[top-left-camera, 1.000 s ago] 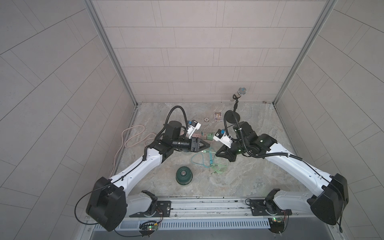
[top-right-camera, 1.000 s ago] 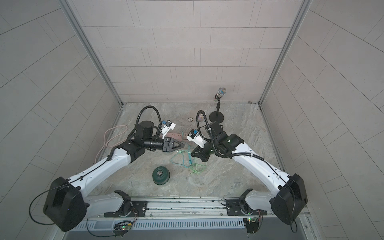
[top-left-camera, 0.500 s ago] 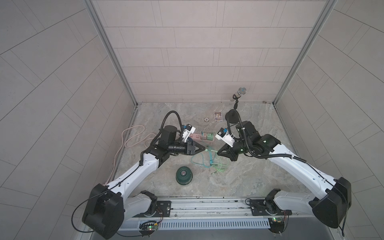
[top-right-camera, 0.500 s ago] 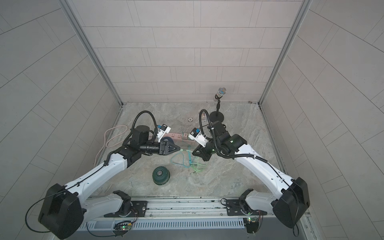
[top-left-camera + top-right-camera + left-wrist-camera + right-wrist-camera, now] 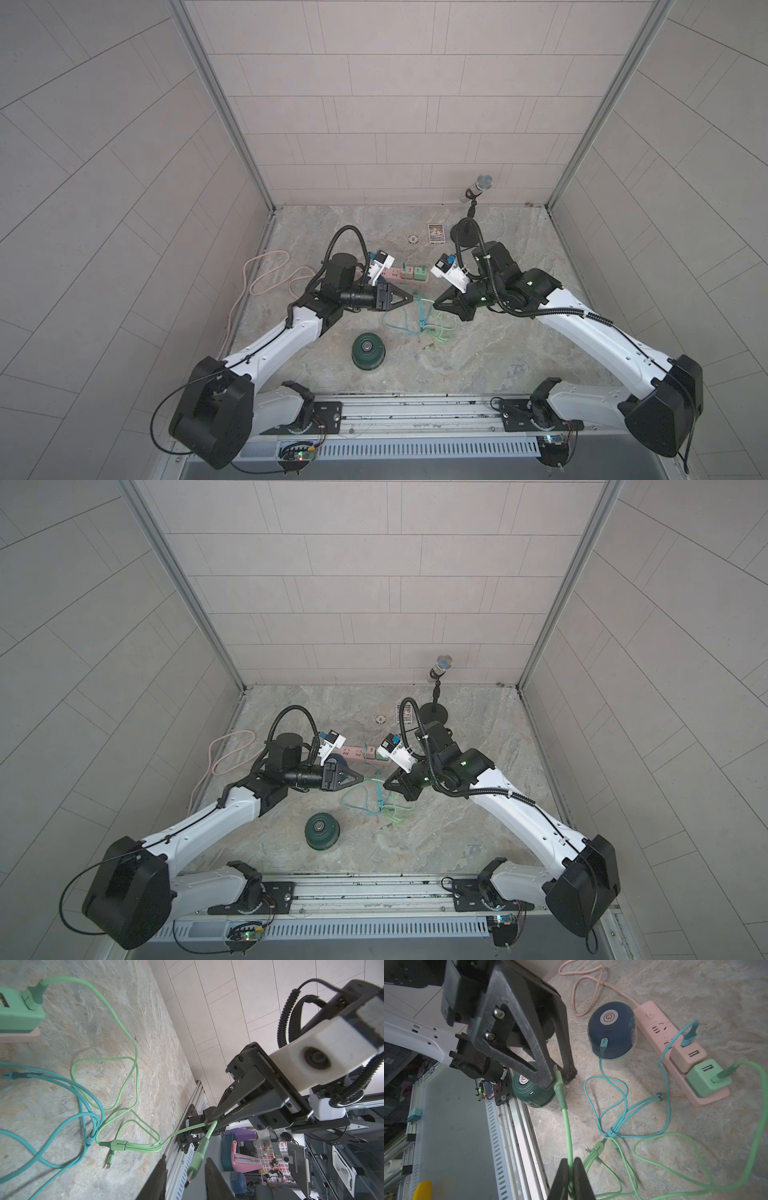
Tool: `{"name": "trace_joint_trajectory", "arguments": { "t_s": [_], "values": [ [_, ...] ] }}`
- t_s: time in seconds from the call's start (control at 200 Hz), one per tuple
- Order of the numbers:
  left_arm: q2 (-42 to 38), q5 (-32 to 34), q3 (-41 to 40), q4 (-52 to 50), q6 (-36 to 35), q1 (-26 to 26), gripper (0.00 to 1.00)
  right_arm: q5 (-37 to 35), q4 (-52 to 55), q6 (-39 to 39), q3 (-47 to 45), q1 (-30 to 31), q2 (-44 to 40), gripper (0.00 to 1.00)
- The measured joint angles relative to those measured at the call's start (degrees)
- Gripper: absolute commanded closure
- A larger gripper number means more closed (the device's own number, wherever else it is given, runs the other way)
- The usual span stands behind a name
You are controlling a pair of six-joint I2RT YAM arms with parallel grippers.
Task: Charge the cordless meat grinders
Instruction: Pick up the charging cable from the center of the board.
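Toward the near edge of the counter [image 5: 498, 353], the dark green grinder [image 5: 368, 351] stands upright, its port empty. Mid-counter, the right hand [image 5: 572, 1160] is clamped on the green cable [image 5: 568, 1126], presenting its connector [image 5: 196, 1162] to the left hand [image 5: 186, 1160], whose jaws stand part open either side of the connector, not gripping. Advised: close squarely on the moulded connector body, tip clear, before the right hand lets go. Farther back, the dark blue grinder [image 5: 611, 1028] sits beside the pink power strip [image 5: 654, 1022], teal cable [image 5: 604, 1072] plugged in.
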State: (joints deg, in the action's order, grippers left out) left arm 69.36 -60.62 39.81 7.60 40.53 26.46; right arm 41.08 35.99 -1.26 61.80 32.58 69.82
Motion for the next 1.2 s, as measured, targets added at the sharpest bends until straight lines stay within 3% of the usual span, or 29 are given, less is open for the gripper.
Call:
{"name": "trace_joint_trajectory", "arguments": {
  "t_s": [0.355, 0.59, 0.685, 0.876, 1.196],
  "values": [
    [1.1, -0.9, 0.0, 2.4, 0.9, 0.1, 0.92, 0.5, -0.9, 0.0, 0.0, -0.8, 1.4, 0.88],
    [2.0, -1.7, 0.3, 1.1, 2.1, 0.1, 0.93, -1.2, -1.9, -1.2, 0.0, -0.4, 1.5, 0.57],
    [3.0, -2.1, 1.5, -0.7, 2.4, 0.1, 0.94, -2.7, -3.0, -3.3, -0.6, 1.3, 0.7, 0.51],
    [4.2, -2.9, 3.1, -4.5, 3.0, 0.1, 0.94, -6.5, -6.1, -9.7, -2.4, 6.6, -0.5, 0.54],
    [4.2, -3.7, 5.0, -10.1, 2.1, 0.1, 0.94, -15.9, -9.3, -17.8, -3.3, 11.6, 1.0, 0.70]
  ]
}}
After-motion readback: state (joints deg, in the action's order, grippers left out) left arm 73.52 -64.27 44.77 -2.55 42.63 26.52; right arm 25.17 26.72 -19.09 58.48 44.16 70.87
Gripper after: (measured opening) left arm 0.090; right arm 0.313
